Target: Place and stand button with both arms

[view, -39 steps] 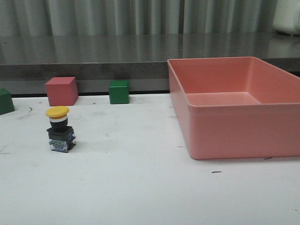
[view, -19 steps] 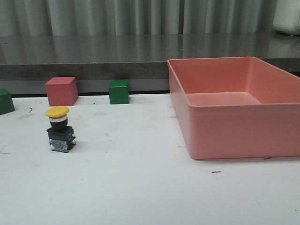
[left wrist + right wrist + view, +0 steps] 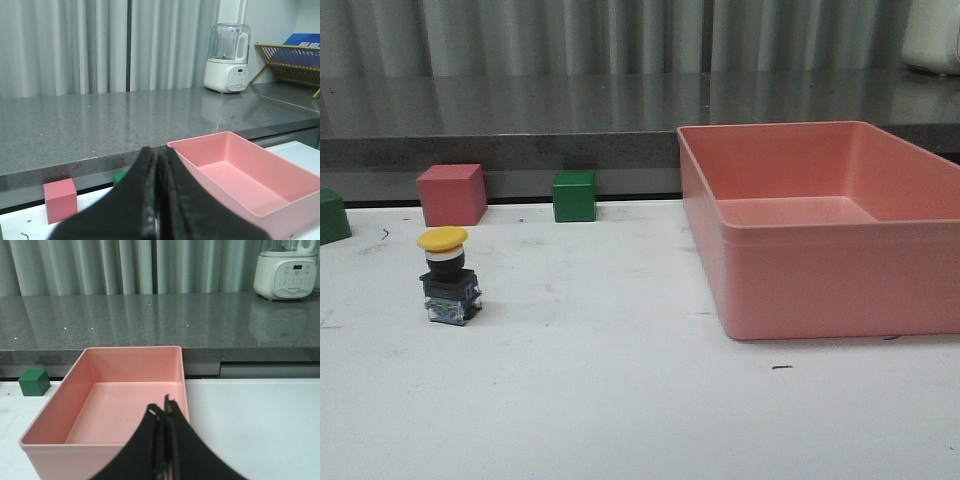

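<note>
The button [image 3: 448, 280] stands upright on the white table at the left, yellow cap on top, black body and bluish terminals below. Neither arm appears in the front view. In the left wrist view my left gripper [image 3: 158, 152] is shut with nothing between its fingers, raised and looking over the table toward the counter. My right gripper [image 3: 163, 409] is likewise shut and empty in the right wrist view, held above the near side of the pink bin [image 3: 60, 430]. The button is out of sight in both wrist views.
A large pink bin [image 3: 820, 290] fills the right half of the table. A pink cube [image 3: 451, 194] and a green cube [image 3: 574, 196] sit at the table's far edge, another green cube [image 3: 332, 216] at the far left. A grey counter [image 3: 520, 110] runs behind.
</note>
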